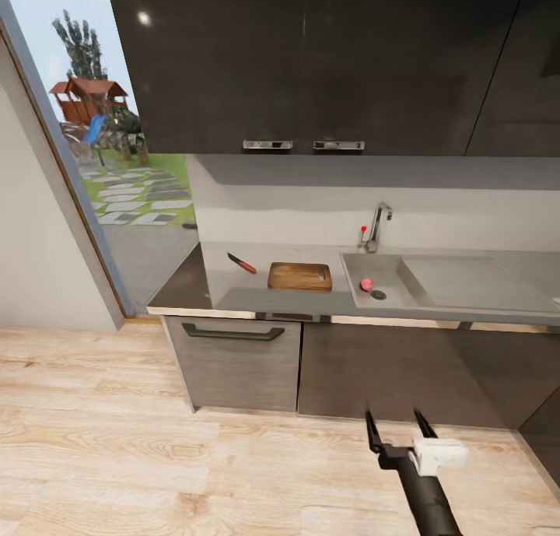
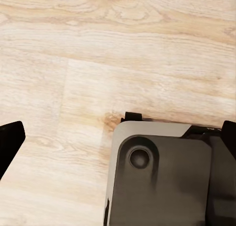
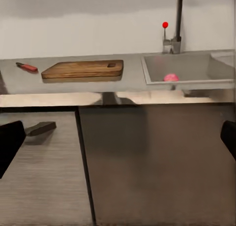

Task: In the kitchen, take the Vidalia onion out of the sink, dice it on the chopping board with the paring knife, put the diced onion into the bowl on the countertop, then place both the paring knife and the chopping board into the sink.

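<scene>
The Vidalia onion [image 1: 366, 285] lies in the sink [image 1: 389, 270] beside the drain, and shows pink over the basin rim [image 3: 171, 77] in the right wrist view. On the countertop [image 1: 225, 291], left of the sink, rests the chopping board [image 1: 300, 276] [image 3: 83, 68]. Further left lies the paring knife [image 1: 242, 263] [image 3: 27, 67]. My right gripper [image 1: 398, 429] [image 3: 118, 137] hangs open and empty over the floor, well short of the cabinets. My left gripper [image 2: 118, 137] is open, pointing down at the floor. The bowl is out of view.
A chrome tap [image 1: 379, 225] with a red knob [image 1: 363, 229] stands behind the sink, with a draining area [image 1: 474, 281] to its right. Dark upper cabinets [image 1: 311, 61] hang above. Lower cabinet fronts [image 1: 233, 361] face me across wooden floor [image 1: 117, 443]. A glass door [image 1: 117, 170] is at left.
</scene>
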Robot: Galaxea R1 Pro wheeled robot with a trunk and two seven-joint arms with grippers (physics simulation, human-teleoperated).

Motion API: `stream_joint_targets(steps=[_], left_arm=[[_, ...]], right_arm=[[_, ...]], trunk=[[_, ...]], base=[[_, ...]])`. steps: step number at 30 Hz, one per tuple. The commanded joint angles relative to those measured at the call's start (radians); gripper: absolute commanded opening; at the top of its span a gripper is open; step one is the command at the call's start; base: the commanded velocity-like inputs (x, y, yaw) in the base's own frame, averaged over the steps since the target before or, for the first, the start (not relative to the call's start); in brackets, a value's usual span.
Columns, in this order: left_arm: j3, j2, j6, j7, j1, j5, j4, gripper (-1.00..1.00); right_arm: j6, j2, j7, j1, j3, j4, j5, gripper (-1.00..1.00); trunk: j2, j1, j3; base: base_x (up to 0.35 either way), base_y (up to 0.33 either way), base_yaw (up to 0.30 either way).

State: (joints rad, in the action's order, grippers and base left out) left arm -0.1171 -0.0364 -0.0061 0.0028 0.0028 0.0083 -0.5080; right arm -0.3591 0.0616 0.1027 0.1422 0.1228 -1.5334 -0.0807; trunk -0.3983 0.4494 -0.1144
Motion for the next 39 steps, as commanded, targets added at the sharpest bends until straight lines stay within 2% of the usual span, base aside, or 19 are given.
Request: stream_joint_targets(steps=[1,8,12,13,17,18,21,23,28,34,39], left_arm=[[-0.001,0.000,-0.001,0.000,0.000,0.001,-0.001,1.00],[-0.001,0.001,-0.001,0.000,0.000,0.001,-0.001,1.00],[-0.001,0.001,-0.001,0.000,0.000,0.001,0.000,1.00],[-0.001,0.002,-0.001,0.000,0.000,0.001,0.000,1.00],[0.000,0.004,-0.001,0.000,0.000,0.001,0.000,1.00],[0.000,0.005,-0.001,0.000,0.000,0.001,0.000,1.00],[0.000,0.006,0.000,0.000,0.000,0.001,0.001,1.00],[0.000,0.006,0.000,0.000,0.000,0.001,0.002,1.00],[0.002,0.008,0.000,0.000,0.000,0.000,0.018,1.00],[0.002,0.009,0.001,0.000,0.000,0.000,0.023,1.00],[0.002,0.010,0.003,0.003,0.000,0.001,-0.006,1.00]], right_arm=[[-0.021,0.001,0.004,0.024,0.002,-0.001,-0.008,1.00],[-0.114,0.002,0.003,0.118,0.002,0.020,-0.010,1.00],[-0.127,-0.002,0.004,0.132,-0.006,0.182,-0.012,1.00],[-0.128,-0.002,0.003,0.134,-0.008,0.255,-0.014,1.00],[-0.129,-0.001,0.002,0.135,-0.009,0.360,-0.017,1.00],[-0.126,-0.002,0.002,0.135,-0.009,0.440,-0.018,1.00],[-0.123,-0.006,0.002,0.135,-0.009,0.514,-0.021,1.00],[-0.122,-0.019,0.002,0.135,-0.009,0.561,-0.021,1.00],[-0.112,-0.037,0.004,0.135,-0.009,0.597,-0.020,1.00],[-0.051,-0.040,0.005,0.129,-0.009,0.641,-0.019,1.00],[-0.041,-0.039,0.005,0.126,-0.009,0.650,-0.020,1.00]], trunk=[[-0.002,0.001,-0.002],[-0.002,0.001,-0.002],[-0.002,0.001,-0.002],[-0.002,0.001,-0.002],[-0.002,0.001,-0.002],[-0.002,0.001,-0.002],[-0.002,0.001,-0.002],[-0.002,0.001,-0.002],[-0.002,0.001,-0.002],[-0.002,0.001,-0.002],[-0.002,0.001,-0.002]], base=[[0.000,0.000,0.000],[0.000,0.000,0.000],[0.000,0.000,0.000],[0.000,0.000,0.000],[0.000,0.000,0.000],[0.000,0.000,0.000],[0.000,0.000,0.000],[0.000,0.000,0.000],[0.000,0.000,0.000],[0.000,0.000,0.000],[0.000,0.000,0.000]])
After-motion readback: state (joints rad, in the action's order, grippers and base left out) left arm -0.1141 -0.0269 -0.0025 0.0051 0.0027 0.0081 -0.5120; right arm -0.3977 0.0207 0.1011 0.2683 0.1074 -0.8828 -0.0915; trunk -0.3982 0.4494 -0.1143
